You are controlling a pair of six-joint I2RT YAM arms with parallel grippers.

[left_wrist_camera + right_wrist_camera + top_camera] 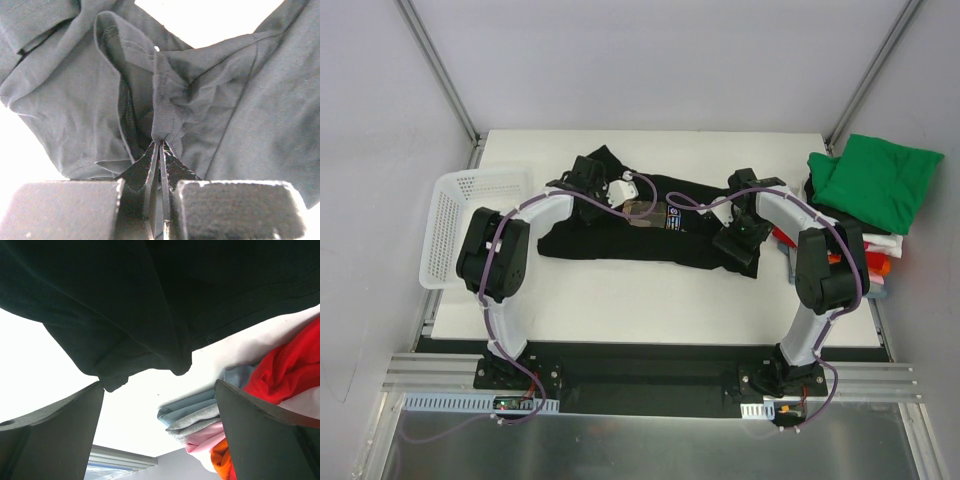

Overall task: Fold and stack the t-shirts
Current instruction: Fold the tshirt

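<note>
A black t-shirt [620, 238] lies spread across the middle of the table, its rectangular chest print [670, 221] facing up. My left gripper [638, 205] sits on the shirt's left part. In the left wrist view it [161, 144] is shut on a bunched ridge of the black cloth [167, 107] by the neckline. My right gripper [738, 243] hovers over the shirt's right end. It [159, 386] stands open with nothing between its fingers, the shirt's edge [145, 310] just beyond them. Folded t-shirts [875, 180] are stacked at the right, green on top.
A white mesh basket [450, 215] stands at the table's left edge. The stack's lower layers [200, 416] show blue, grey, pink, orange and red just right of the right gripper. Metal frame posts rise at the back corners.
</note>
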